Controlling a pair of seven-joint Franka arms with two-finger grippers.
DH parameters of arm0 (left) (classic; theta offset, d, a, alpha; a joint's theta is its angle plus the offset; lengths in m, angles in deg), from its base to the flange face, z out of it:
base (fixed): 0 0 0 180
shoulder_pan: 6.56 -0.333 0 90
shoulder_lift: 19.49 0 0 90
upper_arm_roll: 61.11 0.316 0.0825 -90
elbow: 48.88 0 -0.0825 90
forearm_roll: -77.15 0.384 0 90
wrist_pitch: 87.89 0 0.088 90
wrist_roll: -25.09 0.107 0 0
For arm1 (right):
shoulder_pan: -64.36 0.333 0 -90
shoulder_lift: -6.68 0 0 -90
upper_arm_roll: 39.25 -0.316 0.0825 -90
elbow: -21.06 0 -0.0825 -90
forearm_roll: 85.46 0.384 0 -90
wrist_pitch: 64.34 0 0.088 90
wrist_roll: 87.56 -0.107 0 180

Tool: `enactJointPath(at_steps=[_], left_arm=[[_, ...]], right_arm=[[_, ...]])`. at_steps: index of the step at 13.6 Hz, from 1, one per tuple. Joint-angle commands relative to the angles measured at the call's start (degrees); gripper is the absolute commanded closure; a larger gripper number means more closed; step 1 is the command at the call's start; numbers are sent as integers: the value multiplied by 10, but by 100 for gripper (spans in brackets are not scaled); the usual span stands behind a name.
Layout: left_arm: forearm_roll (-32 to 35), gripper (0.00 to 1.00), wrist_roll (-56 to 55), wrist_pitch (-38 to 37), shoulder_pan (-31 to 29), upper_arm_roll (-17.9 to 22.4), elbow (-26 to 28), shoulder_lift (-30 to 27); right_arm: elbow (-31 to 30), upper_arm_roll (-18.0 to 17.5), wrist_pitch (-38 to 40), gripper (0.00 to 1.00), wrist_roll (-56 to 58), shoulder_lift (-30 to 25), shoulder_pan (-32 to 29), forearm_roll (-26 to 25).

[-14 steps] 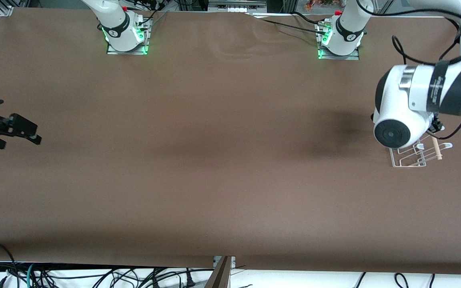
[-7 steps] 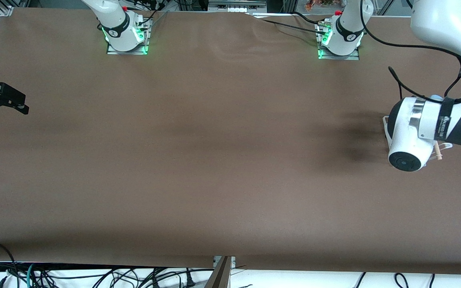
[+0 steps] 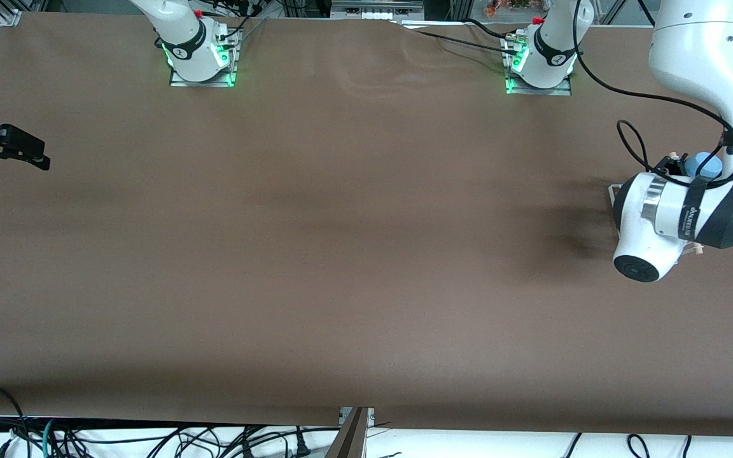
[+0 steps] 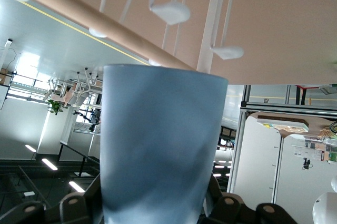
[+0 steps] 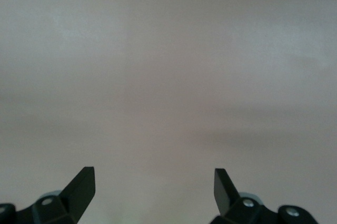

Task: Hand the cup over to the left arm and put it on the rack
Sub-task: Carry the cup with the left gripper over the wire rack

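From the front we see only a sliver of the cup [image 3: 704, 166] past the left arm [image 3: 684, 213], which covers most of the rack [image 3: 614, 192] at the table's [image 3: 341, 254] edge toward that arm's end, whereas the left wrist view shows the left gripper [image 4: 152, 203] clamped on the light-blue cup [image 4: 160, 150], its long axis pointing toward the rack's [image 4: 213, 18] wooden dowel [image 4: 79, 10] and white-tipped pegs [image 4: 169, 11]. The right gripper [image 3: 20, 149], which waits over the table's edge at the right arm's end, shows its fingers [image 5: 81, 184] spread wide and empty in its own wrist view. We see a plain brown table and cables [image 3: 150, 442] along its near edge.
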Motion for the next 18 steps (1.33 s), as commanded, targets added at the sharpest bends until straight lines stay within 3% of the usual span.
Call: enactJointPath(at_steps=[1, 18], left_arm=[[17, 81, -2, -6, 7, -2, -12, 15], [24, 78, -36, 61, 5, -4, -13, 51]], right_arm=[[-16, -4, 3, 0, -14, -17, -3, -9], [-9, -7, 5, 0, -15, -12, -2, -12]])
